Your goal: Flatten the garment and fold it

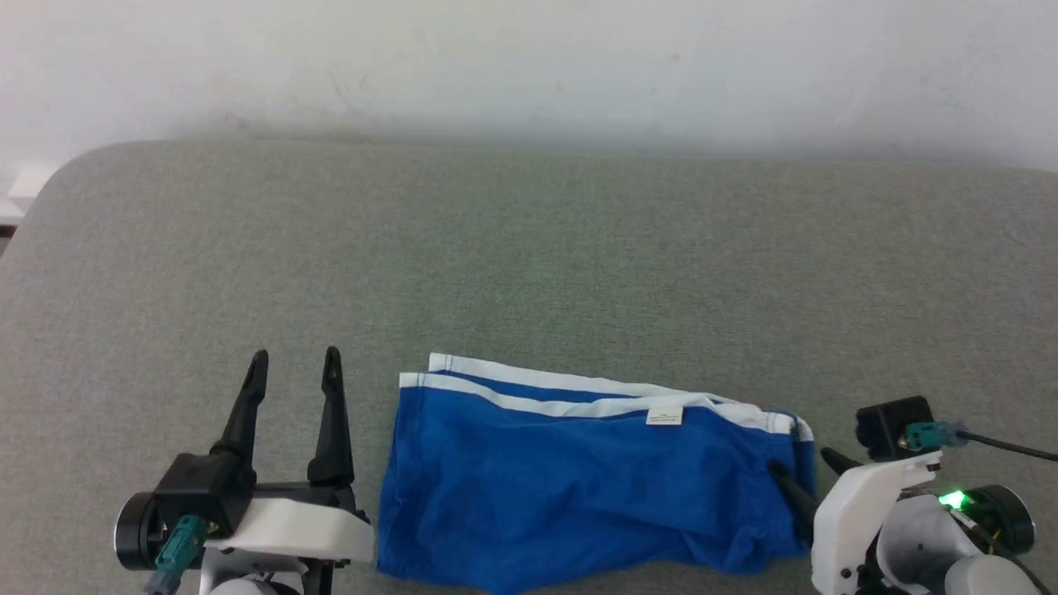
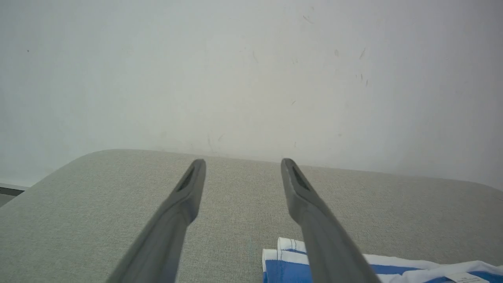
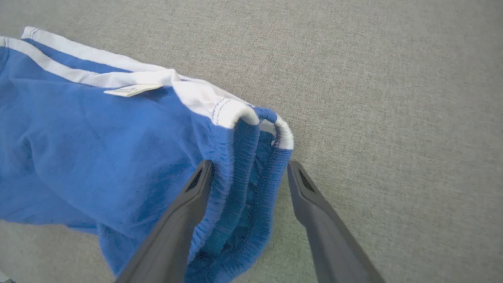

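Note:
The garment, royal-blue shorts with white stripes and a small white tag, lies folded over near the front edge of the grey cushion. My left gripper rests just left of it, open and holding nothing; in the left wrist view the left gripper points at the wall, with the garment's striped corner low on the right. At the garment's right end, my right gripper stands open. In the right wrist view the right gripper straddles the bunched elastic waistband of the garment, its jaws wide apart.
The grey fabric surface stretches far beyond the garment to a white wall. Its far-left corner is rounded and drops off. A black cable runs off to the right by my right wrist.

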Available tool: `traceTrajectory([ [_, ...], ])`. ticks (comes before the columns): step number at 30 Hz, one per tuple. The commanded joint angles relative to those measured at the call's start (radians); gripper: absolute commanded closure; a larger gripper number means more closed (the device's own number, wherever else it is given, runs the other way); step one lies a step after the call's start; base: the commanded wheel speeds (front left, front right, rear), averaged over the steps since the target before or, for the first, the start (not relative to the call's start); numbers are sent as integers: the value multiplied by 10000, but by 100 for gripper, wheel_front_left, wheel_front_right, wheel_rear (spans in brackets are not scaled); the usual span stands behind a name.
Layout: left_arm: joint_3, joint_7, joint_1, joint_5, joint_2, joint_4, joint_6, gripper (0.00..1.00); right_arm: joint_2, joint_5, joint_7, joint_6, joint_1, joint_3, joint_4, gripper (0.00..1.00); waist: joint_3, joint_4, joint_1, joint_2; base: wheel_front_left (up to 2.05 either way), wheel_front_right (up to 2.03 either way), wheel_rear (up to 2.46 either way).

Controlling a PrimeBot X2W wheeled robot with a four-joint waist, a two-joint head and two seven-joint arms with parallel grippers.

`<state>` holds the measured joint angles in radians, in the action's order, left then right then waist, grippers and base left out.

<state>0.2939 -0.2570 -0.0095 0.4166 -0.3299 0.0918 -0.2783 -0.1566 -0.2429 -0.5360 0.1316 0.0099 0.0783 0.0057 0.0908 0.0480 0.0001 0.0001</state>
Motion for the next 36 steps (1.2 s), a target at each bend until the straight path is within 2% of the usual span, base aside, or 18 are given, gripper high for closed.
traceTrajectory([
  [1, -100, -46, 102, -155, 106, 57, 126, 0, 32, -5, -22, -9, -169, -144, 234, 0, 314, 294, -1, -1, 0, 0, 0],
  [5, -216, -46, 100, -505, 342, 18, 382, 0, 112, -304, -211, -9, -310, -403, 1143, 0, 522, 439, -1, -1, 0, 0, 0],
  [10, -350, -46, 118, -902, 518, -89, 632, 0, 130, -1034, -783, -9, -452, -152, 2289, 0, 623, 492, -1, -1, 0, 0, 0],
  [11, -383, -46, 129, -970, 543, -114, 667, 0, 131, -1216, -921, -9, -485, -77, 2438, 56, 620, 489, -1, -1, 0, 0, 0],
  [13, -436, -47, 173, -1070, 594, -204, 719, 0, 95, -1521, -1156, -9, -548, 82, 2639, 100, 585, 480, -1, -1, 0, 0, 0],
  [18, -617, -47, 306, -1255, 719, -353, 837, 0, -87, -2174, -1370, -9, -766, 310, 2515, 100, 425, 366, -1, -1, 0, 0, 0],
  [22, -721, -47, 399, -1394, 764, -466, 900, 0, -306, -2521, -1371, -9, -901, -112, 2225, 100, 306, 255, -1, -1, 0, 0, 0],
  [27, -830, -47, 505, -1517, 747, -518, 933, 0, -628, -2701, -1414, -9, -883, -961, 2106, 100, 191, 124, -1, -1, 0, 0, 0],
  [30, -903, -47, 559, -1592, 709, -554, 948, 0, -824, -2758, -1523, -9, -776, -1844, 2136, 100, 154, 42, -1, -1, 0, 0, 0],
  [33, -930, -47, 578, -1640, 693, -584, 994, 0, -880, -2842, -1873, -9, -604, -2810, 2205, 100, 124, 16, -1, -1, 0, 0, 0],
  [36, -968, -47, 618, -1654, 695, -616, 1022, 0, -582, -3344, -2505, -9, -512, -3628, 2059, 100, 81, -17, -1, -1, 0, 0, 0],
])
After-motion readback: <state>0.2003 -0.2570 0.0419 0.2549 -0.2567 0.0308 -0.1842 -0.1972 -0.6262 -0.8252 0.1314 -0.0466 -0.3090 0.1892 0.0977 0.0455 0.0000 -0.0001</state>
